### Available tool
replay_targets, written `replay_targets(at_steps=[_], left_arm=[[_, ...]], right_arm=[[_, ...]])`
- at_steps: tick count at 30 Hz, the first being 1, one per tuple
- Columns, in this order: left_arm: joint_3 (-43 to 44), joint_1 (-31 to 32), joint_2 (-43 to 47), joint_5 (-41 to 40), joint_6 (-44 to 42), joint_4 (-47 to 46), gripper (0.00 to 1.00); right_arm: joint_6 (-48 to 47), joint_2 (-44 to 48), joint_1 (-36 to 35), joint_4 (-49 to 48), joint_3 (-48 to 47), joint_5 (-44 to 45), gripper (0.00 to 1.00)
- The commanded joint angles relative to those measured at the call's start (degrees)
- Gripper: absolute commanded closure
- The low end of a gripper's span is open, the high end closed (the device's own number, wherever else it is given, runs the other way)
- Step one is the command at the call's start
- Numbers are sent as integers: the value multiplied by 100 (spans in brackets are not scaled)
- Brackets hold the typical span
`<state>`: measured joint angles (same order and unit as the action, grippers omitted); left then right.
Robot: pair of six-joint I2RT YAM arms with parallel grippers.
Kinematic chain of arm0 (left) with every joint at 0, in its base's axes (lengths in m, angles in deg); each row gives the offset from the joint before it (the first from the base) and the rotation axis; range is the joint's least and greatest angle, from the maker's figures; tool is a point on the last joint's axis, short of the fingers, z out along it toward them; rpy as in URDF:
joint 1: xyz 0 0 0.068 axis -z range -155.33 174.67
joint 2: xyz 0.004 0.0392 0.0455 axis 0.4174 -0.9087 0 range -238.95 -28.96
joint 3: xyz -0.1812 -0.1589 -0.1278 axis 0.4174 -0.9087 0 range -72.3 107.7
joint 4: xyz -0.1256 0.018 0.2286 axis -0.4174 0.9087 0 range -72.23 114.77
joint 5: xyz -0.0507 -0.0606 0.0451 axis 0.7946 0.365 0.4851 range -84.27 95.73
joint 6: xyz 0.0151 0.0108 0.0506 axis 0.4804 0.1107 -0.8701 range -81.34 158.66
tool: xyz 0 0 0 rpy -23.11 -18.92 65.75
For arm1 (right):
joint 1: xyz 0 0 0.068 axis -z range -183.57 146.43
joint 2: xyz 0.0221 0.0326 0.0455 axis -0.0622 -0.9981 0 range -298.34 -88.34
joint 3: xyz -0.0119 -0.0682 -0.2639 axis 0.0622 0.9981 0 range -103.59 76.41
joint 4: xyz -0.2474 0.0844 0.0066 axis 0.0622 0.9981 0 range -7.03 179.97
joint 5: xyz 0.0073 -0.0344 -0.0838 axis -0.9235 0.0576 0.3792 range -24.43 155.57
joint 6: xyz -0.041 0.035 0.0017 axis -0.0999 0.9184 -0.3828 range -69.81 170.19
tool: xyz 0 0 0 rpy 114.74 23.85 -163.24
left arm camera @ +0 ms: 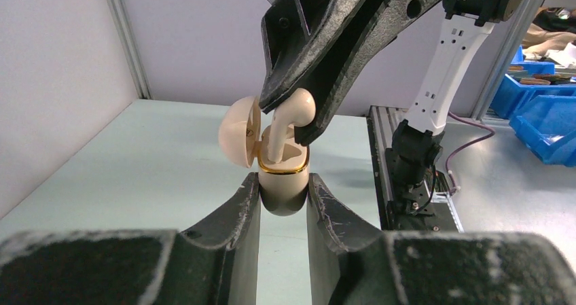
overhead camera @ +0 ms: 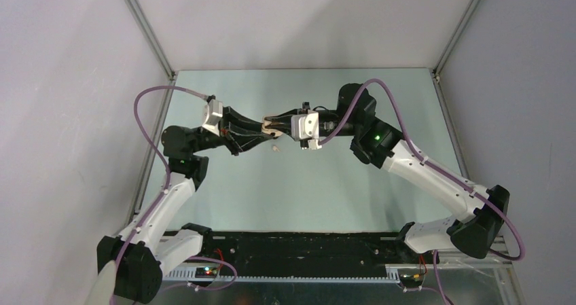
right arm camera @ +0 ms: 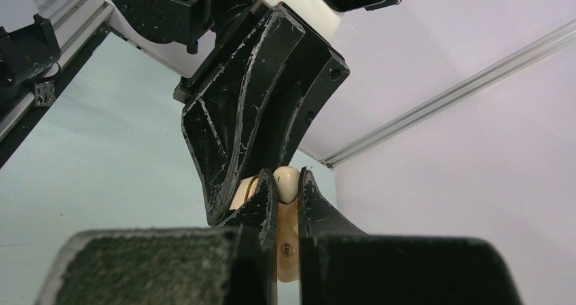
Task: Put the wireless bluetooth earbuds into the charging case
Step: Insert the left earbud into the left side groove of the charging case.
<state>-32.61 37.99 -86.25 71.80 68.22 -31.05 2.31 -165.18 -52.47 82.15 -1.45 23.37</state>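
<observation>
My left gripper (left arm camera: 283, 186) is shut on the base of a cream charging case (left arm camera: 283, 172) with a gold rim, held above the table with its lid (left arm camera: 238, 132) open. My right gripper (right arm camera: 286, 180) is shut on a pale cream earbud (right arm camera: 286, 183). In the left wrist view that earbud (left arm camera: 293, 113) has its stem down inside the case opening. From above, both grippers meet at the case (overhead camera: 270, 123) over the table's middle. A second small cream bud (overhead camera: 275, 148) lies on the table just below them. No black buds are in view.
The pale green table (overhead camera: 306, 196) is walled by grey panels at the left, back and right. A black strip (overhead camera: 299, 247) with the arm bases runs along the near edge. Blue bins (left arm camera: 543, 121) stand beyond the table's side.
</observation>
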Motion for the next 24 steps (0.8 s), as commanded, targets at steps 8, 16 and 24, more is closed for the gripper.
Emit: replay_targets(at_steps=[8, 16, 24], left_arm=[[35, -100, 53, -215, 82, -216, 100], [52, -100, 68, -161, -38, -225, 100], [13, -94, 122, 10, -229, -220, 100]], right_arm=[[-129, 25, -20, 56, -62, 122, 100], [-114, -23, -24, 199, -63, 68, 100], [92, -113, -42, 195, -62, 159, 99]])
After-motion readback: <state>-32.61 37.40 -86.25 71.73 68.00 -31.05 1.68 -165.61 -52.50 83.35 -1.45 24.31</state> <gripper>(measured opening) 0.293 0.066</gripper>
